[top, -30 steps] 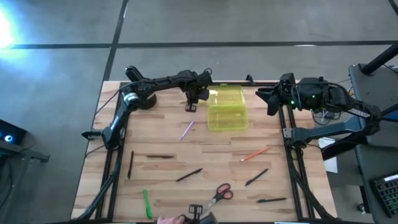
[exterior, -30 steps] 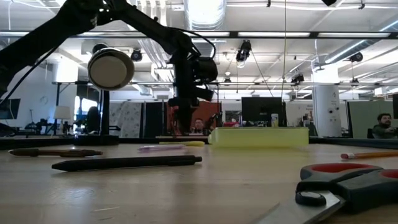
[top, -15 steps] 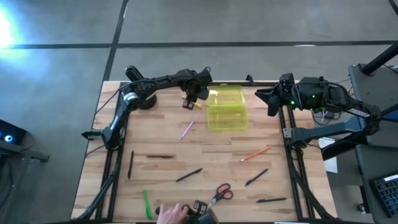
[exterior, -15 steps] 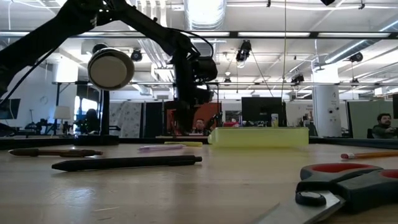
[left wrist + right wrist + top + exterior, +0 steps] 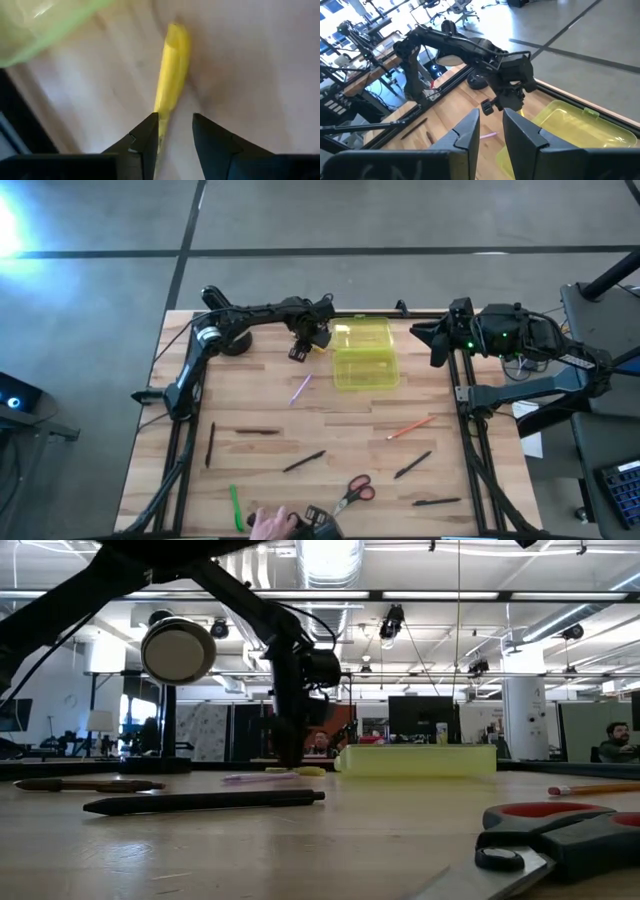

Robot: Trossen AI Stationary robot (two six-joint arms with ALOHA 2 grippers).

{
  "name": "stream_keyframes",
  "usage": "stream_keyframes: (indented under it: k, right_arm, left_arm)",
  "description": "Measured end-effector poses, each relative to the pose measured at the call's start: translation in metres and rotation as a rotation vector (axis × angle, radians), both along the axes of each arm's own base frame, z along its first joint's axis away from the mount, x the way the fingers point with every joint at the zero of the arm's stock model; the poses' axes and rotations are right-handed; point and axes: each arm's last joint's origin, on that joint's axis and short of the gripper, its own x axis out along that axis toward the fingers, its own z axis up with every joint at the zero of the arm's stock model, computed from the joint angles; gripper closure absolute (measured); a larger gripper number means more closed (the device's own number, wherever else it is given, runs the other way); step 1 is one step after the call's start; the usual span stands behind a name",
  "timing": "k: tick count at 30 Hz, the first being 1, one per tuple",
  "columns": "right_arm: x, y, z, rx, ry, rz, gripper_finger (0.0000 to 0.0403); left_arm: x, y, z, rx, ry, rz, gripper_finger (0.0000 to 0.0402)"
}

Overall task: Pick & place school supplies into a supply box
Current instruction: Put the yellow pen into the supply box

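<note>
The translucent yellow-green supply box (image 5: 365,356) lies with its lid open at the table's far middle, and shows in the low view (image 5: 415,760). My left gripper (image 5: 299,351) hangs low just left of it, fingers pointing down and open (image 5: 175,131). A yellow pen (image 5: 172,65) lies flat on the wood below it, one end running in beside one finger. In the low view the pen (image 5: 308,771) rests on the table. My right gripper (image 5: 491,131) waits, open, off the table's far right corner (image 5: 437,342). My left gripper stands open over the yellow pen's end (image 5: 161,117), which passes close beside one finger (image 5: 147,135). I cannot tell whether that finger touches it. The pen lies flat on the table.
Loose on the table lie a purple pen (image 5: 300,388), several black pens (image 5: 257,431), an orange pencil (image 5: 410,427), a green pen (image 5: 236,508) and red-handled scissors (image 5: 354,492). A black round stand (image 5: 238,343) sits far left. A person's hand (image 5: 270,525) reaches in at the near edge.
My left gripper has shifted a little toward the table's left edge, away from the box, while staying low. The yellow pen stays on the table. A person's hand has come further in over the near edge.
</note>
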Motion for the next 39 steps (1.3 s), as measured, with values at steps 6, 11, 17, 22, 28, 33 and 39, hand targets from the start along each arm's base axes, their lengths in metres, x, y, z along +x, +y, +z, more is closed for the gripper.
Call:
stream_keyframes:
  k: [6, 11, 17, 22, 28, 33, 39]
  right_arm:
    - [0.0, 0.0, 0.0, 0.003, -0.001, 0.005, 0.0333]
    - [0.0, 0.0, 0.001, 0.001, -0.011, 0.006, 0.0335]
    - [0.0, 0.0, 0.001, 0.001, -0.015, 0.005, 0.0335]
    - [0.0, 0.0, 0.001, 0.001, -0.015, 0.005, 0.0335]
    - [0.0, 0.0, 0.002, 0.001, -0.017, 0.005, 0.0335]
    - [0.001, 0.0, 0.004, -0.002, -0.047, 0.006, 0.0335]
    - [0.001, 0.0, 0.005, 0.0, -0.059, 0.009, 0.0335]
  left_arm:
    - [-0.002, 0.002, -0.006, 0.077, 0.034, 0.029, 0.0297]
    - [0.0, 0.006, -0.003, 0.066, -0.006, 0.032, 0.0297]
    - [-0.003, 0.013, -0.008, 0.037, -0.026, 0.094, 0.0297]
    - [-0.005, 0.017, -0.01, -0.022, -0.049, 0.14, 0.0297]
    - [-0.009, 0.018, -0.013, -0.118, -0.061, 0.211, 0.0298]
    - [-0.011, 0.015, -0.014, -0.195, -0.066, 0.274, 0.0298]
    - [-0.013, 0.01, -0.015, -0.308, -0.059, 0.328, 0.0309]
